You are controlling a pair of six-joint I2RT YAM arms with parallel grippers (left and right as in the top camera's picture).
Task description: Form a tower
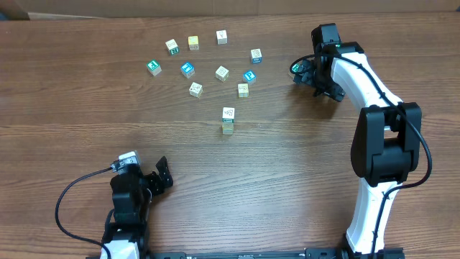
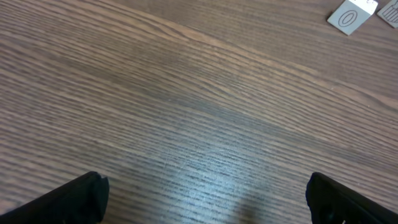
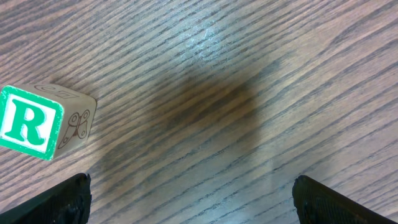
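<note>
Tower (image 1: 228, 121) stands two cubes high as far as the overhead view shows: a pale top face with a printed mark and one more cube under it, so this build is only just off the ground. It sits well apart from both hands, out ahead of the left hand (image 2: 205, 193) and off to one side of the right hand (image 3: 191, 193), with bare surface (image 1: 323, 158) in between.

Left hand is spread wide, nothing between its fingers, only wood grain beneath. A pale cube (image 2: 348, 17) shows far ahead of it at the edge of its view, and I cannot tell whether that one belongs to the stack.

Right hand is also wide apart and empty, hovering over bare wood. A green R cube (image 3: 43, 121) lies just beyond one finger, near but outside the gap.

Loose cubes (image 1: 221, 73), ten by my count, lie scattered on the far side of the stack from the left hand, closer to the right hand.

So the tally: one cube set on another is done, and nearly everything is left. No single is picked up and neither hand touches a cube. My read is that the R cube is the handiest next piece for the right hand
</note>
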